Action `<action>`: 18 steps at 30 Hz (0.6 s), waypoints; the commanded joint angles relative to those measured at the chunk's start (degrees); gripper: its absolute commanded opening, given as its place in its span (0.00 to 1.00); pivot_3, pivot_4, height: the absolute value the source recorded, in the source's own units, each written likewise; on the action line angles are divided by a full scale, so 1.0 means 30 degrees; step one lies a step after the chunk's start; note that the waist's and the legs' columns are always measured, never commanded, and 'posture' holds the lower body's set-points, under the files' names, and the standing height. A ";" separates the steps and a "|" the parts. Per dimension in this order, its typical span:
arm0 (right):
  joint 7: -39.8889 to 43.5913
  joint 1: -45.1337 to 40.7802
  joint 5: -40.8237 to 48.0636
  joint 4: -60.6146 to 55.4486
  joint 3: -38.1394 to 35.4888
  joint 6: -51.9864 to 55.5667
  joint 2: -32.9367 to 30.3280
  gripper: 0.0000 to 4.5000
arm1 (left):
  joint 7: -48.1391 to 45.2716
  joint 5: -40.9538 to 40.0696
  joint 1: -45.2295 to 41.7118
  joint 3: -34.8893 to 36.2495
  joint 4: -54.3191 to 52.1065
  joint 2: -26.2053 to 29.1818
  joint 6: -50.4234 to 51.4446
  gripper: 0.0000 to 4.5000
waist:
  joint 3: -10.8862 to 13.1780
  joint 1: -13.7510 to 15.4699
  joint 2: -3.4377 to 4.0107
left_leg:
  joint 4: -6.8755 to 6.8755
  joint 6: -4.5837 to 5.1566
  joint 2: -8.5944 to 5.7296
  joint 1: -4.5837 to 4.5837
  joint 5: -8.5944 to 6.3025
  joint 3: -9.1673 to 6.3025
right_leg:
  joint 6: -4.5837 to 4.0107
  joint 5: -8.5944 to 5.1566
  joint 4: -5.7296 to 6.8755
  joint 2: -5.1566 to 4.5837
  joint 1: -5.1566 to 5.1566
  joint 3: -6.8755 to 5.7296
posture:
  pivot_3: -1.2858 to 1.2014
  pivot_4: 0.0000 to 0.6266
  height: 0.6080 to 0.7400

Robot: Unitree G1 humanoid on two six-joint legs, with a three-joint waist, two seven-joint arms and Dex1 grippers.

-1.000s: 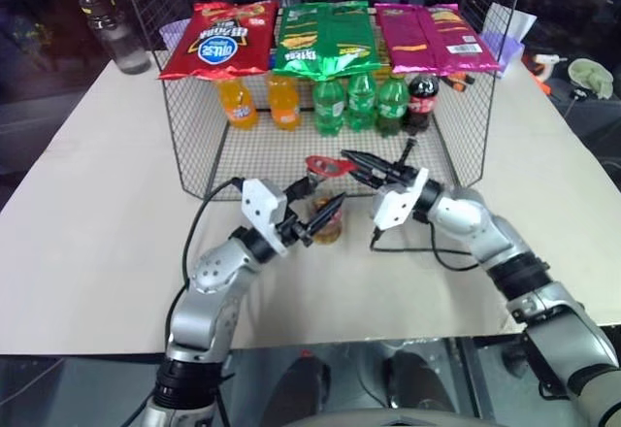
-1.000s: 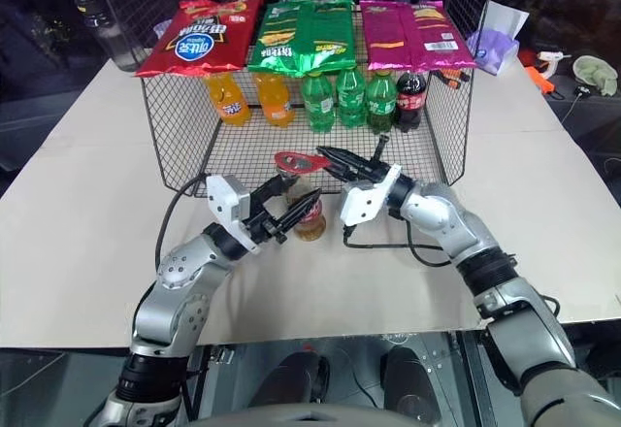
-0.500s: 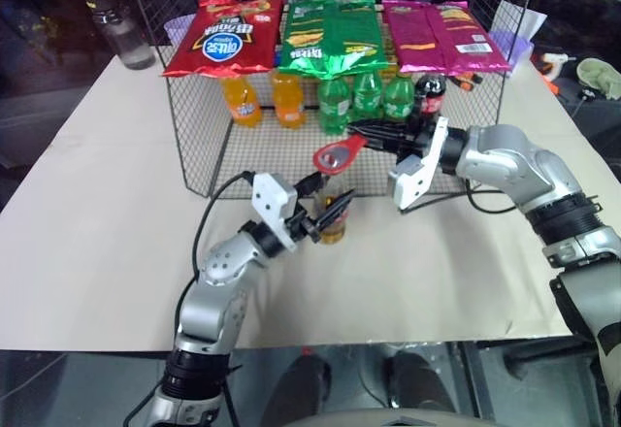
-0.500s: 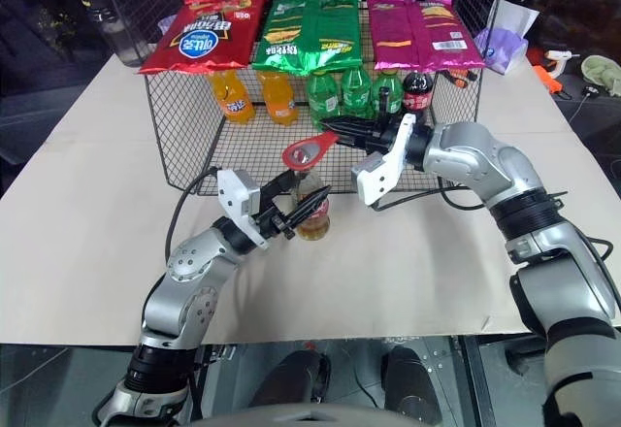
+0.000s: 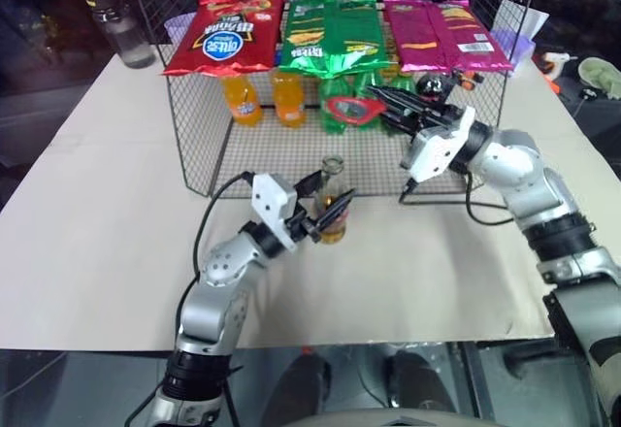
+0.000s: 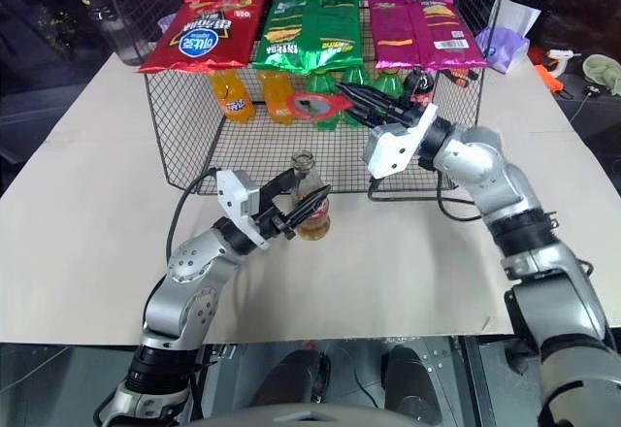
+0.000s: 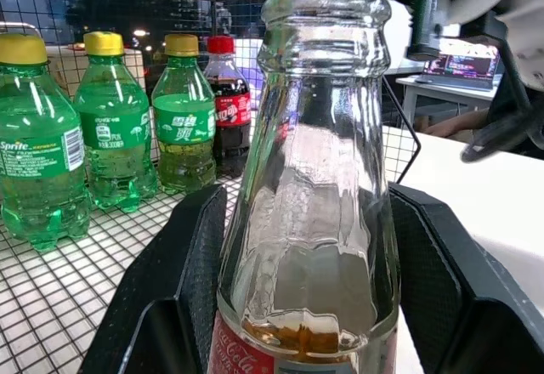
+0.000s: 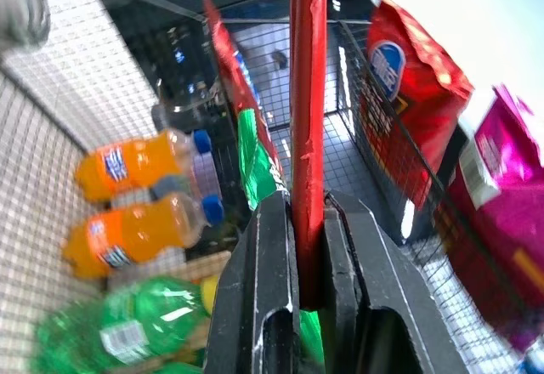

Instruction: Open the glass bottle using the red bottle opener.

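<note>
The glass bottle (image 5: 333, 215) stands upright on the table just in front of the wire rack, amber liquid at its base. My left gripper (image 5: 332, 219) is shut on the glass bottle, and its black fingers (image 7: 191, 280) press the bottle's two sides (image 7: 314, 221). The bottle's mouth (image 7: 323, 4) is a bare glass rim. The red bottle opener (image 5: 354, 109) hangs in the air above and behind the bottle, at the rack's front. My right gripper (image 5: 385, 104) is shut on its handle (image 8: 308, 127), with the rounded head pointing left.
The wire rack (image 5: 194, 155) holds orange soda bottles (image 5: 240, 102), green bottles (image 7: 38, 153) and a cola bottle (image 7: 228, 106). Snack bags (image 5: 223, 44) lie on top of it. A clear plastic bottle (image 5: 121, 34) stands at the back left. A black cable (image 5: 466, 209) trails under the right arm.
My right gripper has lifted the red opener up off the bottle's top and back to the right, toward the rack. The left gripper and the bottle have stayed put.
</note>
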 commanded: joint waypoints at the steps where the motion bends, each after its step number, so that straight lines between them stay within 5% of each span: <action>1: 0.1916 0.2092 0.3577 -0.2611 -0.0663 0.3678 0.0204 0.00 | 0.0013 0.0091 -0.0028 -0.0039 -0.0022 0.0055 -0.0131 0.51 | 0.0000 0.0022 0.0000 | 0.0000 0.0000 0.0001 -0.0003 -0.0001 -0.0004 | 0.0000 0.0000 -0.0001 0.0000 0.0001 -0.0004 | 0.52 0.24 1.00; 10: 0.3363 0.6240 0.5659 -0.6345 -0.1133 0.9360 0.0520 0.00 | 0.0290 0.0483 -0.0129 0.0115 0.0089 0.0022 -0.0847 0.51 | 0.0014 -0.0019 0.0022 | 0.0004 0.0003 0.0004 -0.0027 -0.0002 -0.0012 | 0.0000 0.0000 0.0003 0.0000 -0.0029 -0.0003 | 0.52 0.24 1.00; 12: 0.3296 0.6364 0.5496 -0.6503 -0.1218 0.9630 0.0674 0.00 | 0.0292 0.0496 -0.0174 0.0123 0.0162 0.0007 -0.0955 0.72 | 0.0013 0.0004 0.0022 | 0.0001 0.0001 0.0015 -0.0027 -0.0002 -0.0013 | 0.0000 0.0000 0.0004 0.0010 -0.0034 -0.0009 | 0.52 0.24 1.00; 14: 0.3321 0.6439 0.5244 -0.6485 -0.1306 0.9669 0.0781 0.00 | 0.0252 0.0450 -0.0189 0.0102 0.0191 -0.0022 -0.1006 0.82 | 0.0014 0.0019 0.0022 | 0.0002 0.0001 0.0014 -0.0029 -0.0001 -0.0014 | 0.0000 0.0000 0.0003 0.0011 -0.0035 -0.0013 | 0.52 0.24 1.00; 15: 0.3316 0.6452 0.5125 -0.6418 -0.1355 0.9649 0.0803 0.00 | 0.0227 0.0421 -0.0172 0.0064 0.0176 -0.0030 -0.0997 0.96 | 0.0015 0.0020 0.0019 | 0.0002 0.0001 0.0011 -0.0031 -0.0002 -0.0014 | 0.0000 0.0000 0.0000 0.0009 -0.0035 -0.0012 | 0.52 0.24 1.00; 18: 0.3308 0.6422 0.5004 -0.6301 -0.1486 0.9667 0.0873 0.00 | 0.0130 0.0369 -0.0104 -0.0013 0.0149 0.0024 -0.0945 0.98 | 0.0018 0.0021 0.0015 | 0.0003 0.0002 0.0003 -0.0052 -0.0002 -0.0014 | 0.0001 0.0000 -0.0009 0.0002 -0.0048 -0.0013 | 0.52 0.24 1.00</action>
